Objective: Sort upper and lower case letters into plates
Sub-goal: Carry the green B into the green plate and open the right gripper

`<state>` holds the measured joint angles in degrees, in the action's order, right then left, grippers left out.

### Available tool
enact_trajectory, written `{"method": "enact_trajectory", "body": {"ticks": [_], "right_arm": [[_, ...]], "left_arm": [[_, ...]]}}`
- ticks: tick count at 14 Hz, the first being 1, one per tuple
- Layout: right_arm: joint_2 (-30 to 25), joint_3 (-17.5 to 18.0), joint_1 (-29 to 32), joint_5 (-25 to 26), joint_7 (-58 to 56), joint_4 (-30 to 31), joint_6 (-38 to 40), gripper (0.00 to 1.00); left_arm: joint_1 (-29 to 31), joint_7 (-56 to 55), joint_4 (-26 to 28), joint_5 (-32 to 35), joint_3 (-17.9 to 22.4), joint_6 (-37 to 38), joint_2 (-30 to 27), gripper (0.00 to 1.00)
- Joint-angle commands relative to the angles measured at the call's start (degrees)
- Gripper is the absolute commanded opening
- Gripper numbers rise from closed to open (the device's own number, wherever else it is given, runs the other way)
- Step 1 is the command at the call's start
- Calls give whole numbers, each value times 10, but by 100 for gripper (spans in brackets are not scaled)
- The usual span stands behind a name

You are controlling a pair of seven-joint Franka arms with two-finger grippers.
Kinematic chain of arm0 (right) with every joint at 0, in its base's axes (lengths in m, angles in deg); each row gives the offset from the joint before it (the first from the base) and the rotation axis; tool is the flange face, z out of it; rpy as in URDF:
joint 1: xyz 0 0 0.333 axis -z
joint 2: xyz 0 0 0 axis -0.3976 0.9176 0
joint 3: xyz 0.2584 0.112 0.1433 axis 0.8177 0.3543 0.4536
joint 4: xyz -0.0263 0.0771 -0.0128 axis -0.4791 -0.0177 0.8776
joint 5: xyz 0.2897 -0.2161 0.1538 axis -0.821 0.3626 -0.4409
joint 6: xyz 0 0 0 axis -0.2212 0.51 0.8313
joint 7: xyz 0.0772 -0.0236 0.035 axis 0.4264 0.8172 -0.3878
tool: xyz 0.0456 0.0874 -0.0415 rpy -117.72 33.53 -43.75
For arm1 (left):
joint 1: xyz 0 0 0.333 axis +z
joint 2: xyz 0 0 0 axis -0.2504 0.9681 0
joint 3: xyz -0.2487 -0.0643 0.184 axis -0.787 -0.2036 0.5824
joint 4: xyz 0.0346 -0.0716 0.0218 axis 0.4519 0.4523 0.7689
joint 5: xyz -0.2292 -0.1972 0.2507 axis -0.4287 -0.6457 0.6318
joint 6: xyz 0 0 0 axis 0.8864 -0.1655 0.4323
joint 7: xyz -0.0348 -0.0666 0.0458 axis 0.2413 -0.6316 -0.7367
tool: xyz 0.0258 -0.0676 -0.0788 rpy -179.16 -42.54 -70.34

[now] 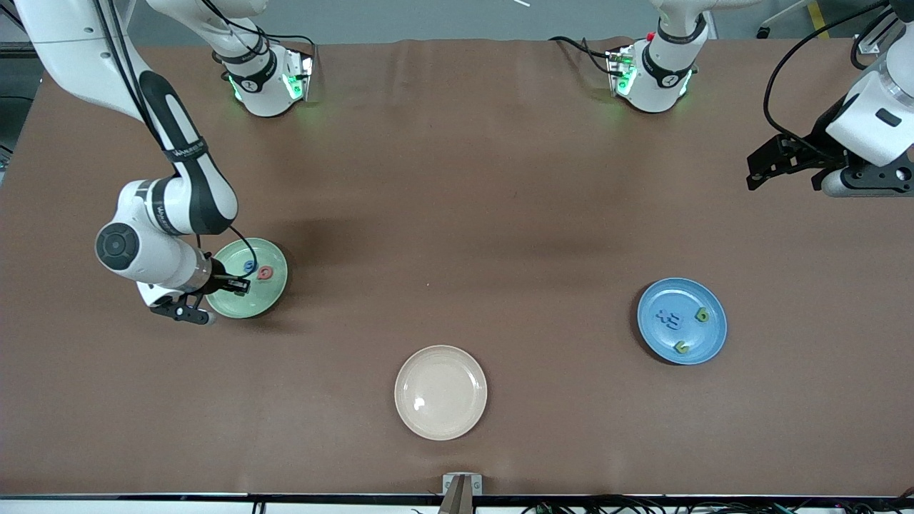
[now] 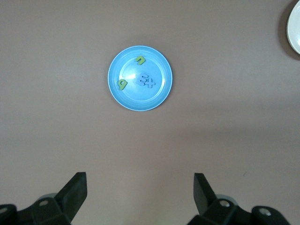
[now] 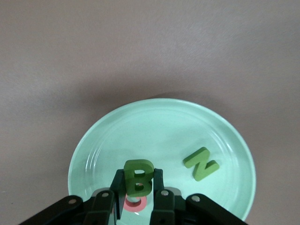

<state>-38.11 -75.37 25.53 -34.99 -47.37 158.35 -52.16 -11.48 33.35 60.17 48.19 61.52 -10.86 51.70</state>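
Observation:
The pale green plate (image 1: 235, 307) lies toward the right arm's end of the table. My right gripper (image 1: 239, 286) hangs just over it, shut on an upright dark green letter B (image 3: 138, 177). In this plate (image 3: 154, 126) lie a light green N (image 3: 200, 163) and a red O (image 3: 136, 202), partly under the fingers. The front view also shows a small blue letter (image 1: 249, 265) there. The blue plate (image 1: 682, 296) toward the left arm's end holds two green letters (image 1: 702, 315) (image 1: 683, 348) and dark blue ones (image 1: 670, 319). My left gripper (image 1: 758, 170) waits open and empty, high over the table's end.
A cream-beige plate (image 1: 440, 392) with nothing in it sits near the front edge, between the two coloured plates; its rim (image 2: 294, 28) shows in the left wrist view. Brown cloth covers the table. Both arm bases stand along the table's farthest edge.

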Motion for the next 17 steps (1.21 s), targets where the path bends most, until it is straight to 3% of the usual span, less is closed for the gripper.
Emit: {"method": "enact_trajectory", "body": {"ticks": [1, 9, 11, 12, 13, 17], "right_arm": [[6, 8, 6, 6, -1, 13, -15, 2], [17, 8, 11, 6, -1, 24, -30, 5], [18, 8, 15, 6, -1, 23, -29, 23], [18, 8, 15, 6, -1, 22, -29, 57], [18, 8, 17, 6, -1, 21, -30, 100], [15, 8, 16, 6, -2, 12, -20, 100]], "left_arm": [[0, 4, 12, 6, -1, -13, -11, 100], [1, 3, 2, 17, -1, -25, 1, 100], [1, 3, 0, 20, -2, -26, 3, 100], [-2, 3, -5, 21, -3, -26, 7, 100], [-4, 0, -6, 20, -4, -25, 8, 100], [-1, -6, -5, 21, -4, -26, 12, 100]]}}
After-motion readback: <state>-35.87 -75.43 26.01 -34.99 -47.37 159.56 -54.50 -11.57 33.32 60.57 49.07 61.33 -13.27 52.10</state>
